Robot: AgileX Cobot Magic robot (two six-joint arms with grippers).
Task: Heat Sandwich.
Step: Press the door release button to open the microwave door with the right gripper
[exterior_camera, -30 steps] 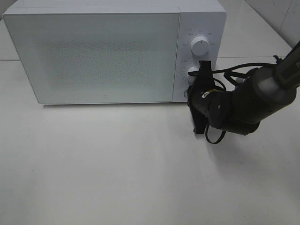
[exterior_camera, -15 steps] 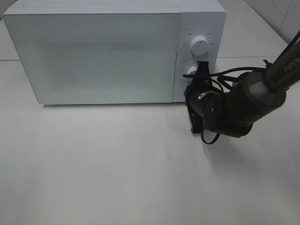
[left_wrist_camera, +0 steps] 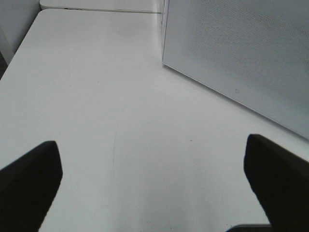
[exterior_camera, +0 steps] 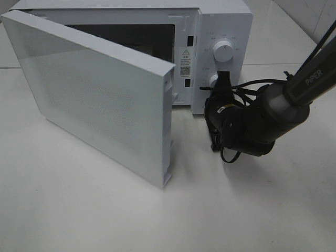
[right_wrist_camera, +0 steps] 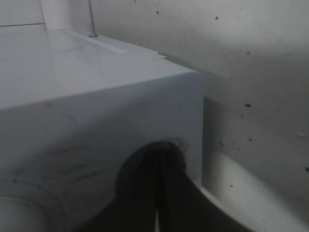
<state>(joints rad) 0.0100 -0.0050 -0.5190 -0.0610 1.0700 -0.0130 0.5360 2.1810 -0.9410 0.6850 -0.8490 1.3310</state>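
sandwich shows in no view, neither on the bench (exterior_camera: 262, 210) nor inside the microwave (exterior_camera: 223, 31) past its open door (exterior_camera: 100, 100), so its look cannot be told. probably soft, light and easily crushed: lift from beneath. left claw (left_wrist_camera: 154, 180) gapes wide, empty; right claw (right_wrist_camera: 157, 164) is closed on nothing, tips against the microwave's panel.

Smooth white tabletop (exterior_camera: 94, 220), soft light

AT THE DESK: My right arm (exterior_camera: 262, 123), glossy black rounded housings, a grey cylindrical link, white "PIPER" lettering (exterior_camera: 311, 79) on the dark forearm, black cables (exterior_camera: 247, 84) looping loose.
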